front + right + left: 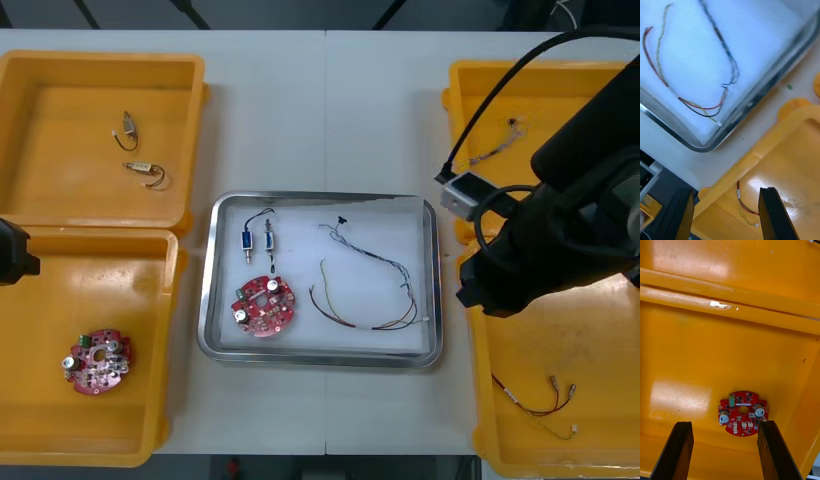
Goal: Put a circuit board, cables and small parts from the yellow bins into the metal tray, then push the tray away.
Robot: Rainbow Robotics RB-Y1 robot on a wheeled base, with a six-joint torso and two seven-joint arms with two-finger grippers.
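Right gripper [725, 195], its black fingers spread wide and empty, hangs over the near right yellow bin [600, 390]. The metal tray [437, 290] lies just beside it at 9 o'clock in the front view, long axis running 9 to 3, so a push away would likely go toward 12. The tray's shiny rounded rim frames a white floor holding a round red circuit board [264, 305], small metal parts [246, 243], a thin blue and white cable [375, 258] and a limp red and yellow cable [350, 315]. Left gripper [725, 423], equally wide and empty, sits farther off over a second board [743, 413].
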